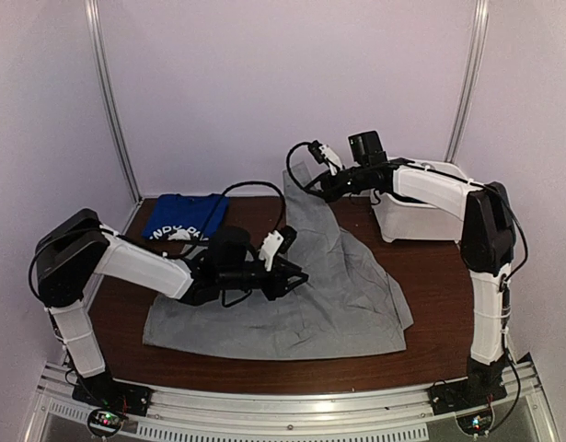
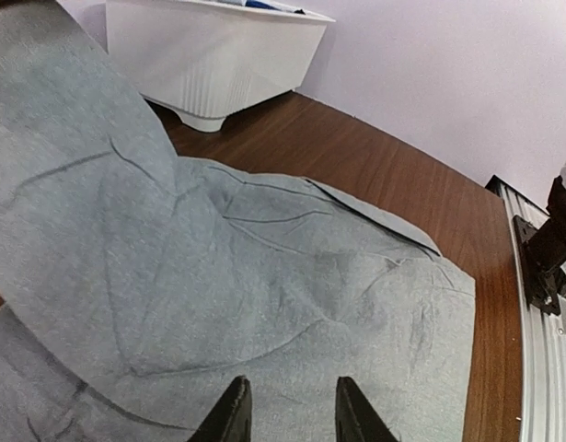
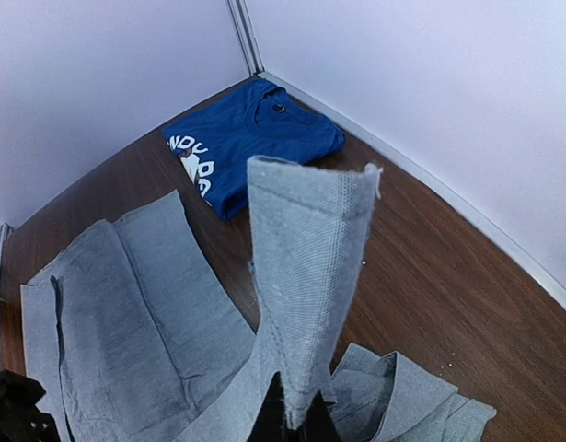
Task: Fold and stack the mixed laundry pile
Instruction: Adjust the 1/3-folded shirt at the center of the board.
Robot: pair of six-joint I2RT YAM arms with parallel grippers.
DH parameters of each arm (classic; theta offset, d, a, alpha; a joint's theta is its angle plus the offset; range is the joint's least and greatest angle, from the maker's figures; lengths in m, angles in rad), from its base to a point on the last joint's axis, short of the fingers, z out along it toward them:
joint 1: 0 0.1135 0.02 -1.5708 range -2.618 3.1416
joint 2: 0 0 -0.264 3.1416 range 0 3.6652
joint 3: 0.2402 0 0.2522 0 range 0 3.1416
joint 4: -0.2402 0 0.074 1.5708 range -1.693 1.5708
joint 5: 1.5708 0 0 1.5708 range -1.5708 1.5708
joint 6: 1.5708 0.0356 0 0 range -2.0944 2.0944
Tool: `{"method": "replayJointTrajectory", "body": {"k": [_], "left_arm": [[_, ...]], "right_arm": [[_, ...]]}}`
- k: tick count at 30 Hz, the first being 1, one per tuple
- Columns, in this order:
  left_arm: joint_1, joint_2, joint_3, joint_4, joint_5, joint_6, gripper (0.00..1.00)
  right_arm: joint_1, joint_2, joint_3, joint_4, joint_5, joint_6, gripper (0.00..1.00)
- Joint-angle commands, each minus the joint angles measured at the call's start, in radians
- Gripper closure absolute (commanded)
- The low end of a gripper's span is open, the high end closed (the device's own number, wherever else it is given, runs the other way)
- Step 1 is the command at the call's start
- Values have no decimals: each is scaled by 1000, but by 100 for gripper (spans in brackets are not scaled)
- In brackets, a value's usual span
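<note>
Table (image 1: 439, 276) under grey garment (image 1: 329, 295), blue shirt (image 1: 186, 216)

cloth (image 2: 218, 276): grey, fills most of the view; flat and creased on the table at lower right, rising in a broad band toward the upper left corner
left gripper (image 2: 287, 416): at the bottom edge; two black fingertips (image 2: 232, 414) stand apart, cloth showing through the gap; contact with it cannot be told
table (image 2: 375, 166): brown wood, bare beyond the cloth's far and right edges
bin (image 2: 218, 55): white, ribbed wall, on the table at top left, partly behind the raised cloth
rail (image 2: 540, 368): metal, along the table's right edge
mount (image 2: 545, 253): black, on the rail
wall (image 2: 448, 74): pale, behind bin and table
</note>
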Motion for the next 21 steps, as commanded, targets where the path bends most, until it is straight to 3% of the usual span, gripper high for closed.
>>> {"method": "replayJointTrajectory", "body": {"k": [1,7,15,21], "left_arm": [[-25,130,87,58,0,-53,67],[-33,260,212,-47,-65,-87,70],[-16,314,270,-222,-202,-107,71],[7,143,96,-44,-111,-105,62]], "right_arm": [[16,17,92,-11,-12,10,100],[20,26,168,-54,-22,18,100],[36,-5,122,-59,-23,32,100],[66,-59,39,-60,7,57,100]]}}
